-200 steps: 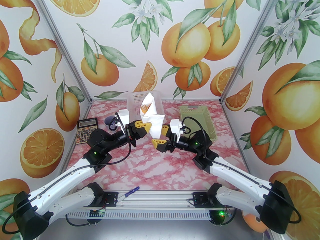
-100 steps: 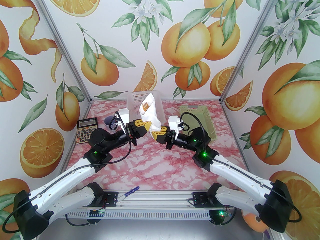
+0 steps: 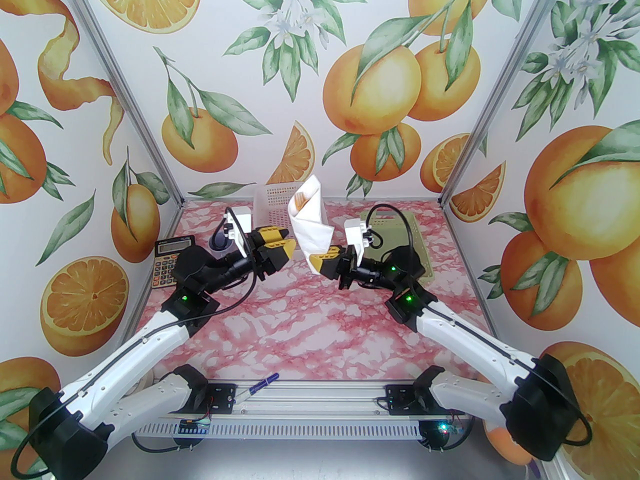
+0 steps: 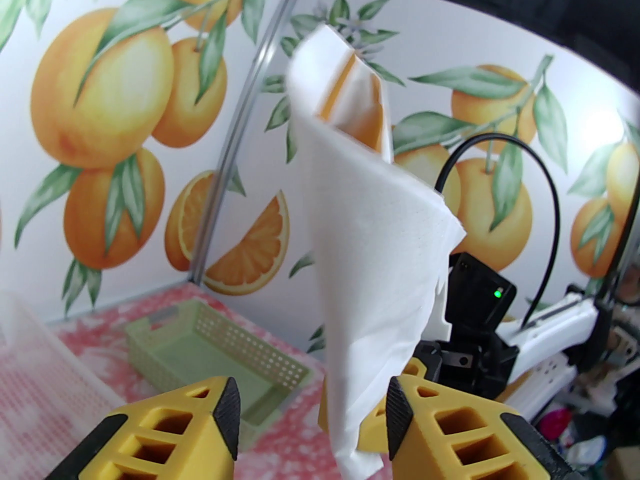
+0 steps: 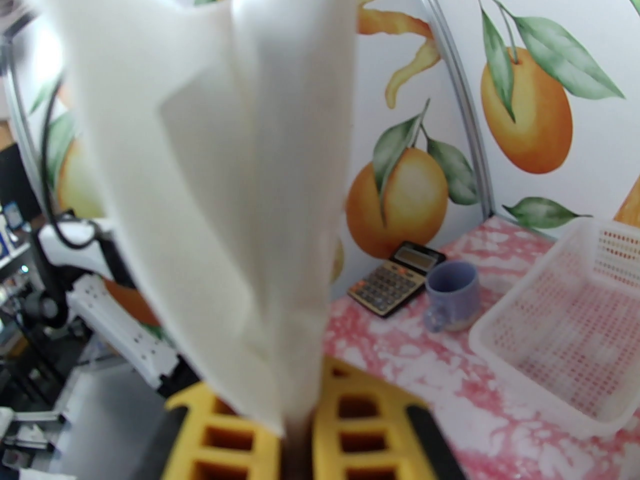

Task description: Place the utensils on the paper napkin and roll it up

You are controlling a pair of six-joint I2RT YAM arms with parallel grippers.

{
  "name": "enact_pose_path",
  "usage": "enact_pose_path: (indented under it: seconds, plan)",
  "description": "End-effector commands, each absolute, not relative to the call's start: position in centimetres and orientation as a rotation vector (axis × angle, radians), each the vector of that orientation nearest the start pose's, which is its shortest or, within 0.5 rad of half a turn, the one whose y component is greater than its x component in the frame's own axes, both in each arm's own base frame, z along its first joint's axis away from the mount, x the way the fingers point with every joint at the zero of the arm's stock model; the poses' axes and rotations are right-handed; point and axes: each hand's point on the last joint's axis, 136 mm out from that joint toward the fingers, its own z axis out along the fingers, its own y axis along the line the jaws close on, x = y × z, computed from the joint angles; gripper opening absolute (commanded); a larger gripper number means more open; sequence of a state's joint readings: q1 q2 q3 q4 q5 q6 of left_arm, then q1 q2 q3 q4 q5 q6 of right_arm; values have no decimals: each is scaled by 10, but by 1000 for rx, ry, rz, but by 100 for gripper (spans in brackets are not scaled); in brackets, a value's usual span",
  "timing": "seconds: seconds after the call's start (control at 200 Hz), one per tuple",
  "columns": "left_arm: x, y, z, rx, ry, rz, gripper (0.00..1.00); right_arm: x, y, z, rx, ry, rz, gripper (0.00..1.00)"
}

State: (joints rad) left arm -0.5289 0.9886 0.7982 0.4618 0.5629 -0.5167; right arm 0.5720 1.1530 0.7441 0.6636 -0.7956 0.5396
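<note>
Napkin higher (left end effector spread)

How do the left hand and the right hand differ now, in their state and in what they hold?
The left hand is open; the right hand is shut. The right hand grips the rolled napkin by its lower end; the left hand grips nothing. Both have yellow fingers and are raised above the table.

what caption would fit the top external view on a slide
Right gripper holds the rolled paper napkin upright, utensils peeking from its top, left gripper open beside it.
</note>
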Motion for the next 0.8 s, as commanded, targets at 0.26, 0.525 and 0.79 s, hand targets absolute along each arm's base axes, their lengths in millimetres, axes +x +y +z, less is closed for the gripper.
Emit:
enact_pose_path:
  seconds: [0.26,0.525,0.79]
  plan:
    - [205,-272,431,718,1193,-1459,66,191,301,384,-897,1225,1598,0]
    - [206,-282,434,728,1173,-1489,54,182,311,374,-939,1240,1619,0]
    - [201,-284,440,738,1137,-1536,33,175,315,366,-973,1251,1645,0]
